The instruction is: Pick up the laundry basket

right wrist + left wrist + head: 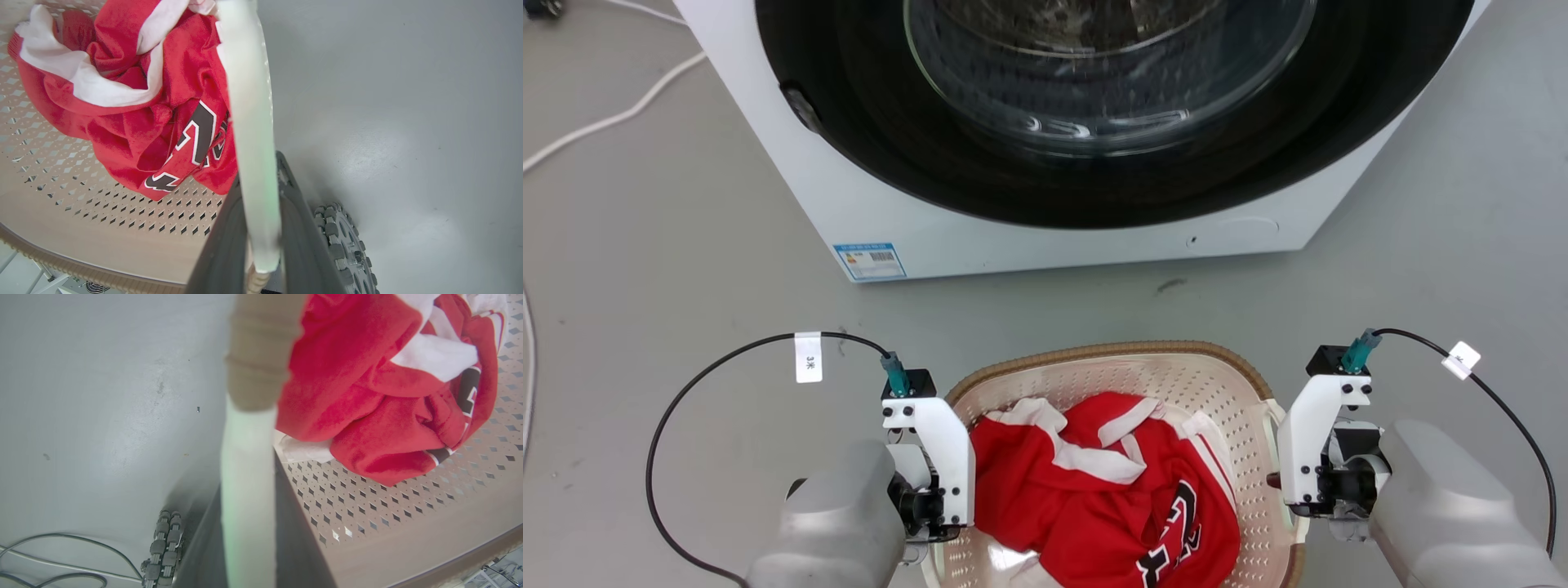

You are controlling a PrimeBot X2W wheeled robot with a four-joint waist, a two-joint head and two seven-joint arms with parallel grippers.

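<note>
Head view: washing machine [866, 204] at 12 o'clock, on the floor [645, 269]. Before it at 6 o'clock, apart from it, the laundry basket [1111, 353], with a garment [1094, 498] in it. The left gripper [247, 506] straddles the basket's 9 o'clock edge, the right gripper [255, 196] its 3 o'clock edge. A cable [613, 114] lies on the floor at 10 o'clock.

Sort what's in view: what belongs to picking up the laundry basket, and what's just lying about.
Belongs to the job:
laundry basket
left claw, clamped on the basket's side
right claw, clamped on the opposite side
red jersey, lying inside the basket, so it comes along

Just lying about:
washing machine
white cable on the floor
</note>
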